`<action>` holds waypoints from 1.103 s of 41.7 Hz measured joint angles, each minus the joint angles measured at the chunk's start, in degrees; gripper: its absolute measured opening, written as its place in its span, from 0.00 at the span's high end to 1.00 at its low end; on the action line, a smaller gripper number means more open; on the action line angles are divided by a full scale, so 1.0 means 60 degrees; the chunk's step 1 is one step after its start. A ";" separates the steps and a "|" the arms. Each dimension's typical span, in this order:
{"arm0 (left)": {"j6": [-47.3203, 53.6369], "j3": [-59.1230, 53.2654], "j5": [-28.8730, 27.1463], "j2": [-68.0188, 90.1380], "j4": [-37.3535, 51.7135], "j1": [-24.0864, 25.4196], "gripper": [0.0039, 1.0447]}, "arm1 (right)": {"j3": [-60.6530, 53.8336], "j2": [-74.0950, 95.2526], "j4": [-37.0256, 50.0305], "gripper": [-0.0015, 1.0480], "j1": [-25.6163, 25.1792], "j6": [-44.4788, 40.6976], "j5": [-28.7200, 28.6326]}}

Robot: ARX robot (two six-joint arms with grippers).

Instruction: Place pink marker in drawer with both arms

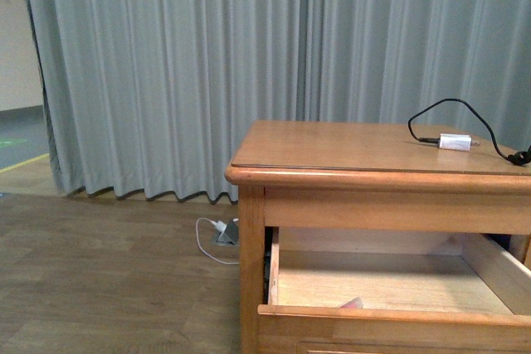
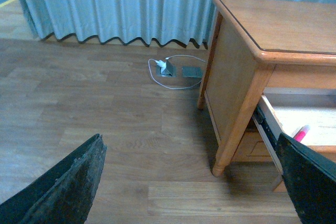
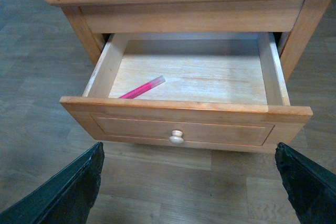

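The upper drawer [image 3: 184, 127] of the wooden cabinet stands pulled open, its round knob [image 3: 176, 137] facing me. The pink marker [image 3: 142, 87] lies flat on the drawer floor near the front wall, its pale end pointing inward. It also shows in the left wrist view [image 2: 300, 132], and as a pink tip over the drawer front in the front view [image 1: 352, 303]. My right gripper [image 3: 189, 192] is open and empty, hanging in front of the drawer above the floor. My left gripper [image 2: 194, 187] is open and empty, off the cabinet's side over the floor. Neither arm shows in the front view.
A white adapter [image 1: 455, 142] with a black cable lies on the cabinet top [image 1: 332, 147]. A floor socket with a white cable [image 2: 168, 69] sits beside the cabinet, in front of the grey curtain [image 1: 207, 72]. Wood floor [image 2: 105, 114] surrounds the cabinet.
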 joint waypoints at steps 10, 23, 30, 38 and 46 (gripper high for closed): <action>-0.0233 -0.0685 -0.0142 -0.0652 0.0186 0.0219 0.09 | 0.0000 0.0000 0.0000 0.08 0.0000 0.0000 0.0004; -0.0197 -0.2495 -0.1610 -0.1978 0.1304 -0.0871 0.67 | 0.0000 0.0000 0.0000 0.08 0.0000 0.0000 0.0000; -0.0189 -0.2900 -0.2725 -0.2492 0.1293 -0.1796 0.91 | 0.0000 0.0000 0.0000 0.08 0.0000 0.0000 0.0000; -0.0164 -0.3388 -0.2820 -0.3151 0.1137 -0.2091 0.96 | 0.0000 0.0000 0.0000 0.08 0.0000 0.0000 0.0004; -0.0164 -0.3679 -0.2816 -0.3716 0.0878 -0.2098 0.96 | 0.0000 0.0000 0.0000 0.08 0.0000 0.0000 0.0004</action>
